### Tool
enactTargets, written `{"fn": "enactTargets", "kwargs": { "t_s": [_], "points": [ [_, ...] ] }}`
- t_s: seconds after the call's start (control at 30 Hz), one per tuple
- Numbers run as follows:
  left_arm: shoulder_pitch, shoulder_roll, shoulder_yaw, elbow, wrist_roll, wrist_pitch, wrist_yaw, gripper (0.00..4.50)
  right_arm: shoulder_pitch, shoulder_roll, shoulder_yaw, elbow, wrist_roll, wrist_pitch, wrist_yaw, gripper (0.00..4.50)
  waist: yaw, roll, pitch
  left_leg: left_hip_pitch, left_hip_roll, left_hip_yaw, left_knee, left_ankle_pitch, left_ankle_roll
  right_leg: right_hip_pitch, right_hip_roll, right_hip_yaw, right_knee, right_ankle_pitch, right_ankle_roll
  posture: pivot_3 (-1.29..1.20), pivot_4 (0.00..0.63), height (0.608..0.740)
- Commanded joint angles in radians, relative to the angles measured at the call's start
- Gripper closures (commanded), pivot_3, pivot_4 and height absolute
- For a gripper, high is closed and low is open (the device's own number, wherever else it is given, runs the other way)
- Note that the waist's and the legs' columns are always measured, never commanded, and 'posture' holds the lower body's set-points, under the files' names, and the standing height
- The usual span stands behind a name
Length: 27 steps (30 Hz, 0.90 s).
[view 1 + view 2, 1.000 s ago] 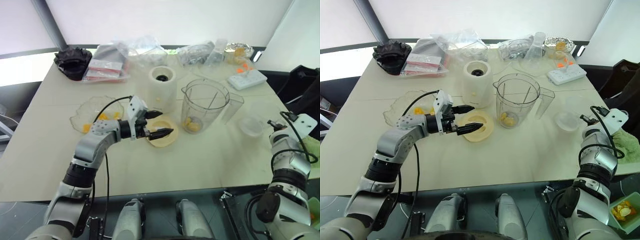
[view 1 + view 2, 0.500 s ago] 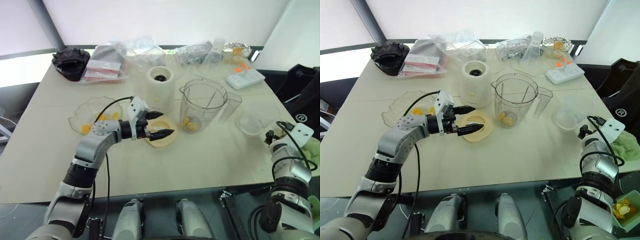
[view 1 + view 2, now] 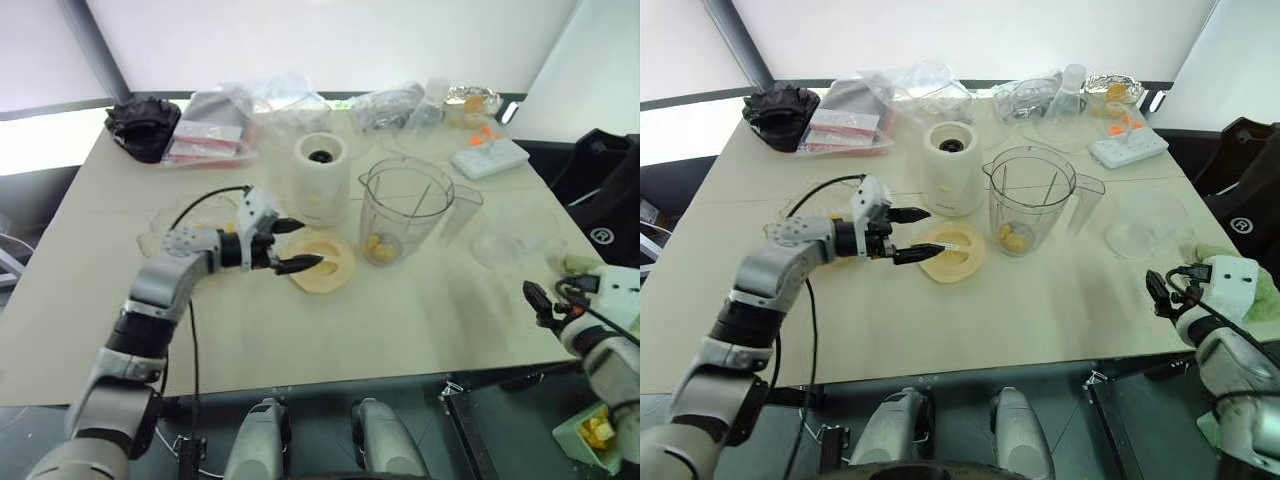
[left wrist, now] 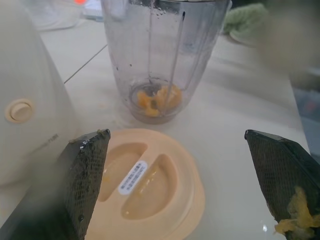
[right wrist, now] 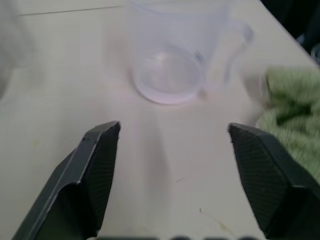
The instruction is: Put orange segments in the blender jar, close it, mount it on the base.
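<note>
With orange segments (image 4: 156,98) already lying at the bottom of the open blender jar (image 3: 1031,200), the left pincer (image 3: 902,236) hung spread wide and empty over the flat cream lid (image 3: 952,251) on the table (image 3: 1040,310), in front of the base (image 3: 951,167); closing looked next, calling for a grip on that lid. The right pincer (image 5: 172,175), also wide and empty, stood near the table's edge.

Clear, seemingly plastic blender jar (image 3: 1031,200)

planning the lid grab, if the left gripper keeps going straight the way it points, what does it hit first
Probably the blender jar. The open left gripper hovers above the cream lid, pointing over it at the jar's lower wall. Depth is unclear, so a fingertip might graze the lid first.
</note>
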State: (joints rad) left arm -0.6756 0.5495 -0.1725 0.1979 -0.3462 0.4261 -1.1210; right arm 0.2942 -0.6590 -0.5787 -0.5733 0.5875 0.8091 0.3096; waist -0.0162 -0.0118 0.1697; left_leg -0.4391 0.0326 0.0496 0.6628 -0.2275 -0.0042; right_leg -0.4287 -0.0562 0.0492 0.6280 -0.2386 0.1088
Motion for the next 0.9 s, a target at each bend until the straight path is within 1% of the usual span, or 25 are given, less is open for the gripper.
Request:
{"fn": "enactTargets", "kwargs": {
  "t_s": [0.03, 0.1, 0.17, 0.27, 0.33, 0.43, 0.53, 0.6, 0.77, 0.9],
  "points": [
    [-0.093, 0.019, -0.026, 0.121, 0.041, -0.073, -0.120, 0.00, 0.070, -0.048, -0.035, -0.171, 0.084, 0.005, 0.131, 0.93, 0.002, -0.001, 0.000, 0.000, 0.000, 0.000, 0.000, 0.000, 0.000, 0.000, 0.000, 0.000, 0.000, 0.000, 0.000, 0.00, 0.150, 0.740],
    [-0.174, 0.012, -0.053, 0.267, 0.093, -0.159, -0.181, 0.00, 0.069, -0.041, -0.055, -0.229, 0.138, 0.019, 0.127, 0.93, 0.004, -0.002, 0.000, -0.001, 0.000, -0.001, 0.000, 0.000, 0.000, 0.000, 0.000, 0.000, -0.002, 0.000, 0.000, 0.00, 0.150, 0.740],
    [-0.252, -0.006, -0.070, 0.412, 0.134, -0.237, -0.228, 0.00, 0.056, -0.029, -0.053, -0.272, 0.155, 0.028, 0.096, 0.93, 0.005, -0.002, 0.001, -0.002, 0.000, 0.000, 0.000, 0.000, 0.000, -0.001, -0.001, 0.000, -0.002, 0.000, 0.000, 0.00, 0.150, 0.740],
    [-0.371, -0.057, -0.099, 0.652, 0.211, -0.378, -0.281, 0.83, 0.048, -0.005, -0.041, -0.328, 0.168, 0.037, 0.043, 0.88, 0.008, -0.003, 0.001, -0.004, -0.001, 0.000, 0.000, 0.000, 0.000, -0.001, -0.001, -0.001, -0.005, 0.000, -0.001, 0.00, 0.150, 0.740],
    [-0.429, -0.088, -0.123, 0.788, 0.278, -0.491, -0.274, 1.82, 0.043, 0.010, -0.033, -0.356, 0.171, 0.044, 0.006, 0.88, 0.010, -0.003, 0.001, -0.005, -0.001, 0.000, 0.000, -0.002, 0.003, 0.000, -0.001, -0.002, -0.008, 0.000, -0.001, 0.00, 0.150, 0.740],
    [-0.492, -0.134, -0.134, 0.929, 0.339, -0.579, -0.282, 1.82, 0.040, 0.020, -0.027, -0.382, 0.171, 0.047, -0.029, 0.88, 0.010, -0.004, 0.001, -0.007, -0.001, 0.001, 0.000, -0.004, 0.007, 0.000, -0.002, -0.002, -0.012, 0.000, -0.001, 0.00, 0.150, 0.740],
    [-0.533, -0.175, -0.144, 1.021, 0.401, -0.638, -0.276, 1.82, 0.041, 0.025, -0.021, -0.400, 0.171, 0.053, -0.056, 0.88, 0.010, -0.005, 0.002, -0.009, -0.002, 0.002, 0.000, -0.005, 0.008, 0.000, -0.002, -0.002, -0.013, 0.001, 0.000, 0.00, 0.150, 0.740],
    [-0.543, -0.185, -0.139, 1.052, 0.424, -0.662, -0.275, 1.82, 0.042, 0.027, -0.013, -0.410, 0.171, 0.056, -0.070, 0.88, 0.009, -0.005, 0.002, -0.009, -0.002, 0.002, 0.000, -0.005, 0.008, 0.000, -0.002, -0.002, -0.013, 0.001, 0.000, 0.00, 0.150, 0.740],
    [-0.562, -0.259, -0.151, 1.108, 0.505, -0.698, -0.182, 1.82, 0.094, 0.047, -0.032, -0.469, 0.193, 0.056, -0.113, 0.88, 0.021, -0.005, 0.002, -0.007, -0.002, 0.002, 0.001, -0.005, 0.008, 0.001, -0.002, -0.003, -0.011, 0.001, 0.000, 0.00, 0.150, 0.740],
    [-0.565, -0.304, -0.126, 1.129, 0.524, -0.691, -0.105, 1.82, 0.154, 0.025, -0.048, -0.474, 0.209, 0.010, -0.152, 0.88, 0.027, -0.006, 0.002, -0.007, -0.002, 0.002, 0.001, -0.005, 0.008, 0.001, -0.001, -0.002, -0.011, 0.001, 0.000, 0.00, 0.150, 0.740]
  ]
}}
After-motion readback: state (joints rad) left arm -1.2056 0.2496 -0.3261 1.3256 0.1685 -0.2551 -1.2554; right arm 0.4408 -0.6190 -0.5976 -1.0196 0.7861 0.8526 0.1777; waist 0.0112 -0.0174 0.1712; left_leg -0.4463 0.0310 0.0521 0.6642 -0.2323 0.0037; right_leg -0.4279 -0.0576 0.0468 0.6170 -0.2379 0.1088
